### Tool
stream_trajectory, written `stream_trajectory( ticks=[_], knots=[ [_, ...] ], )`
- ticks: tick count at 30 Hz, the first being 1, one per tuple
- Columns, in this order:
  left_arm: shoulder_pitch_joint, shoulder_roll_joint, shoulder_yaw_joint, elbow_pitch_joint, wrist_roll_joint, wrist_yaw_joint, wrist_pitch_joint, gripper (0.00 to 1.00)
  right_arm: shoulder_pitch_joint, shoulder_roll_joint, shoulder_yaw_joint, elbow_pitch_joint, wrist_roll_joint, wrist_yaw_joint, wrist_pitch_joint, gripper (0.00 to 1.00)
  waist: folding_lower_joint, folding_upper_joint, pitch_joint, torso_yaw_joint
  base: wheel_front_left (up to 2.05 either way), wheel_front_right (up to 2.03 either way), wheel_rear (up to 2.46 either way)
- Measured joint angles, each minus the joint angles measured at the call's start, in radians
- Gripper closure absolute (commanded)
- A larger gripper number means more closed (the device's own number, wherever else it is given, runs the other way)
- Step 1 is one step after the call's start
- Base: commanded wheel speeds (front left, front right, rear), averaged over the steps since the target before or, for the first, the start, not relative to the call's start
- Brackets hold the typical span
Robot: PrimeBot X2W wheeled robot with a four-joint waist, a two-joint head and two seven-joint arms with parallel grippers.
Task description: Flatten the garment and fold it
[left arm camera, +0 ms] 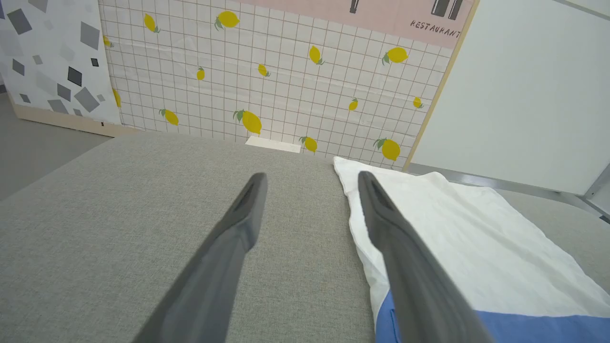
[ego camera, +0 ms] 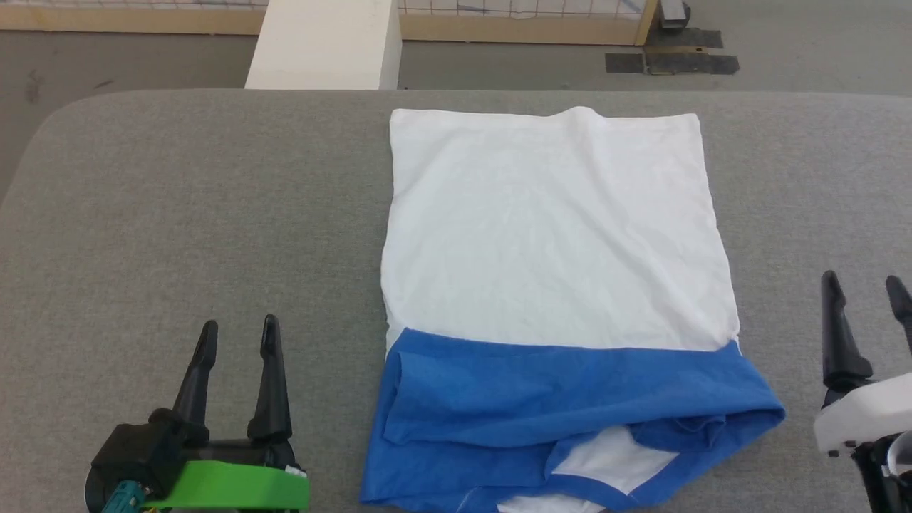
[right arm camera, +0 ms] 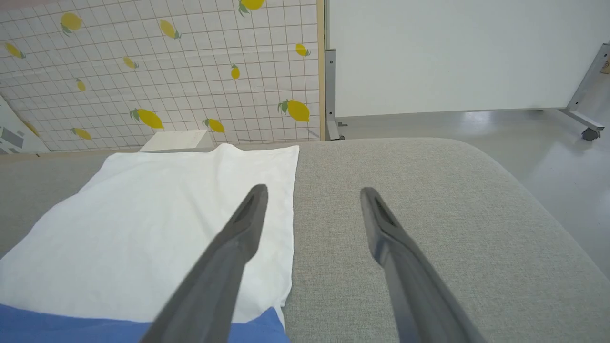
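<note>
**Garment: position and condition**

The garment (ego camera: 556, 235) lies flat on the grey bench (ego camera: 178, 214), right of the bench centre in the head view. It forms a tall, roughly rectangular panel with straight left and right edges.

- Far section: plain white cloth with shallow creases. The far edge is nearly straight, with one low bump near its middle.
- Near section: a bright blue band spans the full width. The boundary between white and blue runs almost straight across.
- Near edge: the blue cloth is loosely bunched, with soft folds at the near-left and near-right corners. A small white patch edged in blue shows at this edge.

**Pincers**

- The left pincer (ego camera: 239, 322) sits left of the garment's near-left corner, apart from the cloth. Its two dark fingers are spread with nothing between them.
- The right pincer (ego camera: 861, 278) sits right of the garment's near-right corner, apart from the cloth. Its fingers are also spread and grip nothing.
- Both pincers point toward the garment's far end.

**Surroundings**

- A white box (ego camera: 324, 43) stands beyond the garment's far-left corner, past the bench edge.
- A gridded wall panel with a lemon print (left arm camera: 267, 81) stands beyond the garment's far end.
</note>
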Motion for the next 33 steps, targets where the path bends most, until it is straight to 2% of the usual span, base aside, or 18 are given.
stream_trajectory(
  ticks=[5, 8, 12, 15, 16, 21, 28, 33],
  knots=[
    [-0.071, 0.038, -0.001, -0.017, 0.023, -0.015, 0.028, 0.00, 0.002, 0.001, 0.011, -0.013, 0.001, 0.000, -0.012, 0.00, 0.0000, -0.0001, 0.017, -0.011, 0.00, 0.00, 0.00],
    [-0.207, 0.089, 0.003, -0.042, 0.033, -0.043, 0.103, 0.00, -0.015, 0.001, 0.017, -0.038, -0.003, 0.000, -0.012, 0.00, 0.0000, 0.0000, 0.044, -0.012, 0.00, 0.00, 0.00],
    [-0.450, 0.152, 0.009, -0.037, 0.015, -0.107, 0.231, 0.00, -0.060, 0.001, 0.047, -0.076, -0.006, 0.000, -0.002, 0.00, 0.0000, 0.0000, 0.094, -0.010, 0.00, 0.00, 0.00],
    [-0.635, 0.189, 0.013, 0.011, -0.013, -0.152, 0.325, 0.00, -0.087, 0.001, 0.068, -0.099, -0.009, 0.000, 0.001, 0.00, 0.0000, 0.0000, 0.138, -0.010, 0.00, 0.00, 0.00],
    [-0.800, 0.227, 0.006, 0.084, -0.020, -0.190, 0.414, 0.00, -0.112, 0.001, 0.086, -0.116, -0.009, 0.000, 0.001, 0.00, 0.0000, 0.0000, 0.187, -0.011, 0.00, 0.00, 0.00],
    [-1.027, 0.244, -0.021, 0.234, -0.070, -0.227, 0.557, 0.00, -0.144, 0.001, 0.102, -0.131, -0.009, 0.000, -0.002, 0.00, 0.0000, 0.0000, 0.277, -0.021, 0.00, 0.00, 0.00],
    [-1.178, 0.275, -0.098, 0.374, -0.109, -0.258, 0.732, 0.00, -0.181, 0.001, 0.106, -0.137, -0.002, 0.000, -0.022, 0.00, 0.0003, 0.0000, 0.403, -0.047, 0.00, 0.00, 0.00],
    [-1.217, 0.295, -0.129, 0.429, -0.123, -0.262, 0.790, 0.00, -0.203, 0.001, 0.115, -0.133, 0.008, 0.000, -0.039, 0.00, 0.0003, 0.0000, 0.476, -0.080, 0.00, 0.00, 0.00]
  ],
)
